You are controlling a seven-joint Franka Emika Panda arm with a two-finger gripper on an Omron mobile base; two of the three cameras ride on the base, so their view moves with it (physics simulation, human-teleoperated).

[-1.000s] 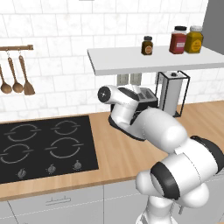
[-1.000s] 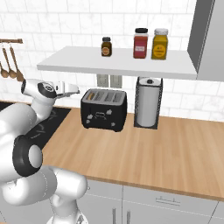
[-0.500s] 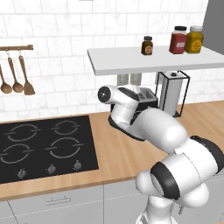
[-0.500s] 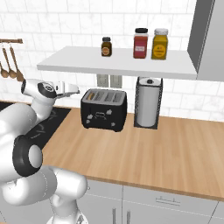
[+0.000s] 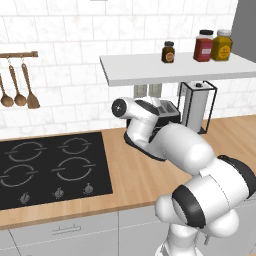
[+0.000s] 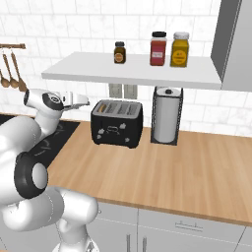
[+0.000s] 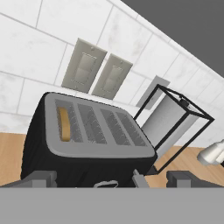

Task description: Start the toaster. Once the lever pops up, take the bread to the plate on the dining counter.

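Observation:
The black toaster [image 6: 117, 124] stands on the wooden counter against the tiled wall, under the white shelf. A tan slice of bread [image 6: 102, 105] sits low in its leftmost slot; in the hand view the bread [image 7: 64, 124] shows in the same slot of the toaster [image 7: 87, 146]. My gripper [image 6: 85, 102] hovers just left of the toaster at the height of its top, pointing at it. Its fingers stand wide apart in the hand view, so the gripper [image 7: 111, 179] is open and holds nothing. The plate and the dining counter are out of view.
A wire-framed paper towel stand [image 6: 166, 115] stands right beside the toaster. The shelf [image 6: 98, 74] overhead carries three jars [image 6: 158, 48]. A black hob [image 5: 50, 167] lies left of the arm, with wooden utensils [image 5: 20, 92] hanging on the wall.

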